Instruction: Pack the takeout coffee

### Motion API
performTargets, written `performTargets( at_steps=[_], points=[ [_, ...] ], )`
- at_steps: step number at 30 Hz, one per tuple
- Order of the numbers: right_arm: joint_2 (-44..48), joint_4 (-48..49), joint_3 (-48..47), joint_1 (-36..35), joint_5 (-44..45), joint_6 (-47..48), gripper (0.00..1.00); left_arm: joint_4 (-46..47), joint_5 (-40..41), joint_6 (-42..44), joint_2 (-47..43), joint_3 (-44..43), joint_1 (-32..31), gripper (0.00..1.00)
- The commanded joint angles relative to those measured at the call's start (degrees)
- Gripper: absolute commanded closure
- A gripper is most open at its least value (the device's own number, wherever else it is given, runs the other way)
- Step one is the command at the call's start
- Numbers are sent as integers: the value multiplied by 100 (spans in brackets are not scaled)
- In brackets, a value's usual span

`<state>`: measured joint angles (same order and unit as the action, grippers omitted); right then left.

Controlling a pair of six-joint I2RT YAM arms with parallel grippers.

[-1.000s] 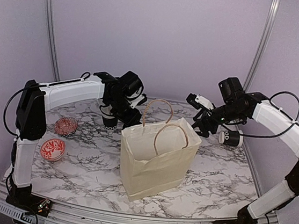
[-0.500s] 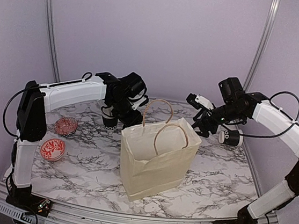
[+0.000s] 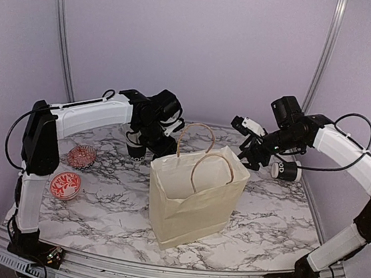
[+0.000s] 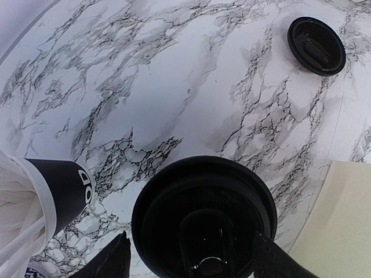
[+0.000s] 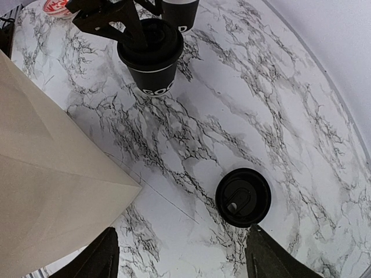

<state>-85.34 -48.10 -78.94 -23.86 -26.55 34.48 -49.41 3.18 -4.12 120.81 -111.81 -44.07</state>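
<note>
Takeout coffee [image 3: 136, 149]: stands upright at the back left of the tabletop [image 3: 263, 222], just off the far-left corner of the paper bag [image 3: 192, 193]. Small tapered paper cup, matte black with white lettering, capped by a glossy round black plastic lid [image 5: 151, 37] with a raised sip slot.

Straddled from above by the left end effector [image 4: 191, 258], fingers [image 4: 113, 263] spread wide, one at each side of the lid rim. Touching the rim or just clear of it: cannot tell.

Just beside the coffee, close but apart, a like black cup [image 4: 61, 188] stuffed with white wrapped straws [image 4: 20, 214].

Bag cream, stiff and creased, mouth open upward, two rope handles arched above it.

Beyond the coffee, a bare stretch of tabletop: smooth, flat, white, veined in grey-black. Only a loose lid [image 5: 242, 197] lying there, well apart from the coffee and well in from the back edge.

Over that stretch, the right end effector [image 5: 182, 260], fingers parted, gripping nothing.

Another cup [image 3: 286, 171] on its side by the right edge. Red patterned round pieces [image 3: 81, 157] near the left edge.
</note>
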Motion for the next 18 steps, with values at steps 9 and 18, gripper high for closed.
performTargets(
  at_steps=[9,18],
  points=[
    [48,-67,-123,30,-105,21,28,-313,-352,77,256,-83,36,25],
    [13,-51,-96,30,-145,21,28,-383,-160,27,112,84,48,33]
  ],
)
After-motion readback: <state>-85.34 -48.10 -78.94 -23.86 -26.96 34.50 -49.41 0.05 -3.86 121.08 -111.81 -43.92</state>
